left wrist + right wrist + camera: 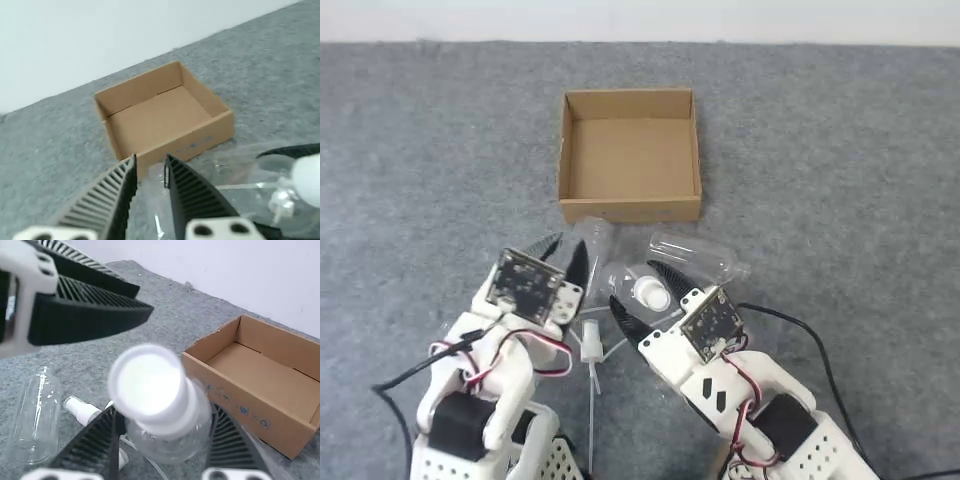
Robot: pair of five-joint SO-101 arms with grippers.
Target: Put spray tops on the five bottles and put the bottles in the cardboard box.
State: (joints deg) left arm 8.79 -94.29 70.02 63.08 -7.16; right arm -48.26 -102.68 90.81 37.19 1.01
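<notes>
- Two tools low over the grey tabletop [840, 150], both just short of the cardboard box [632, 209].
- Clamped in the right tool [632, 284]: the topped bottle [155, 405], clear body between the black jaws, white top pointing back toward the wrist camera. Probably held by the body to keep the fitted top free and ready the bottle for a lift into the box.
- Left tool [150, 159]: jaws narrowly parted, nothing plainly gripped, tips just beside a second clear bottle [595, 236] close to the box front. Likely placed there to steady or take that bottle next; contact impossible to judge through the clear plastic.
- Lying on its side near the right tool, away from the left arm: a bare bottle [698, 257], no top on it as far as visible.
- Flat on the tabletop between the two arms: a loose spray top [590, 343], thin dip tube trailing back toward the arm bases. More thin tubes crossing near it, perhaps from another top. Within easy reach of either tool, handy for the fitting step.
- Box open-topped, squarely ahead of both arms; plain cardboard floor, no bottle inside. Low walls, easy to clear with a short lift.
- No liquid visible in any bottle; see-through walls only.
- Judged early in the task: one bottle topped, none boxed, fewer than five bottles countable with certainty.
</notes>
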